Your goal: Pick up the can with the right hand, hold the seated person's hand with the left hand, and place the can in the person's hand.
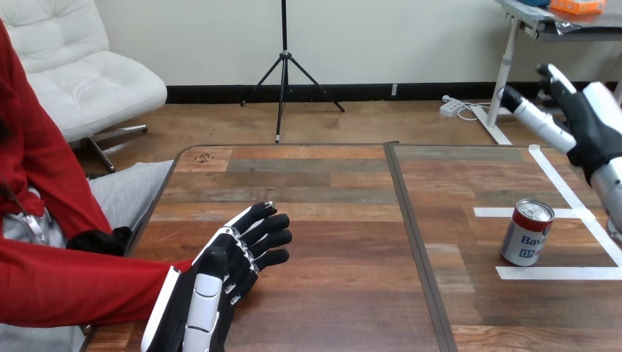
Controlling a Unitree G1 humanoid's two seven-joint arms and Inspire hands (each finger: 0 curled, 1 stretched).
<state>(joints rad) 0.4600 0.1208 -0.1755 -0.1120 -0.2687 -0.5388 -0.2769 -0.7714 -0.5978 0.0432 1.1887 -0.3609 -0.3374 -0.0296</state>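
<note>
Progress: early, by the look of it. Can (527, 232) stands upright on the tabletop (330, 242) nr the right edge, towards the near-right corner, inside a square marked w/ white tape (557, 273). Nothing touches it, so pick-up not yet done.

Right hand (593, 125) hangs in the air over the right edge, beyond the can & above it, clearly apart from it. Fingers spread & fairly straight, nothing in it: an open, empty hand. My guess is it's placed for a reach down to the can, but no grasp yet.

Left hand (227, 257) is held up in the air nr the near-left corner of the tabletop, back up, right at the end of the person's red sleeve (73, 286), which comes in along the near edge from the left. Hand overlaps the sleeve end. Whether the person's hand sits under it, & whether the left hand is clasped on anything or just resting, can't tell from here.

Done so far: at most, left hand is in position by the person's arm; the hold itself is unconfirmed.

Left to do:
- get right hand down round the can
- lift it
- carry it across the tabletop from right side to left
- set can in person's hand & let go

So basically all the can-handling is ahead. Long carry too, since can & sleeve are well apart, on opposite sides.
</note>
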